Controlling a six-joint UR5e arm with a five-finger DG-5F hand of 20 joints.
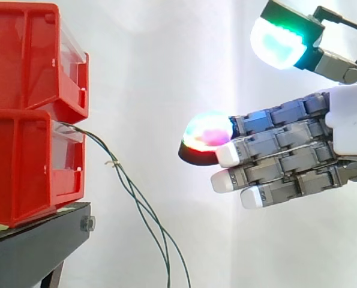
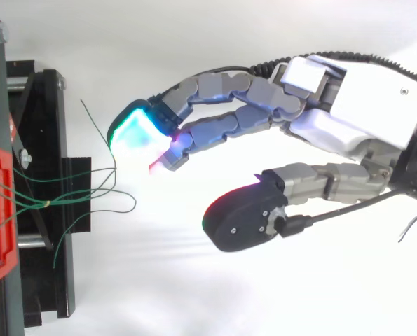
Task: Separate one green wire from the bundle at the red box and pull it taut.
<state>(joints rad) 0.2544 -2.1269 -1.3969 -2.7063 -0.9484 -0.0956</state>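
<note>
White curtain (image 1: 166, 60) hangs behind everything you are working at. At the left of the side view, a black stand (image 1: 28, 252) carries two red bins stacked one on the other, the upper bin (image 1: 28, 60) resting on the lower bin (image 1: 28, 168). Your green wires (image 1: 139, 204) come out at the front of the bins, where the two meet. They run together through a small pale tie (image 1: 113, 162), then droop down past the stand's front edge. From above, their loose ends fan out over that edge (image 2: 89, 198).

The hand (image 1: 346, 120) reaches in from the right, level with the lower bin. Its fingers (image 1: 268, 147) lie stretched out side by side, pointing at the bins, with the thumb (image 1: 286, 39) held well apart above them. Nothing sits between them. In the side view the glowing tips stand clear of the wires, with open curtain between.
</note>
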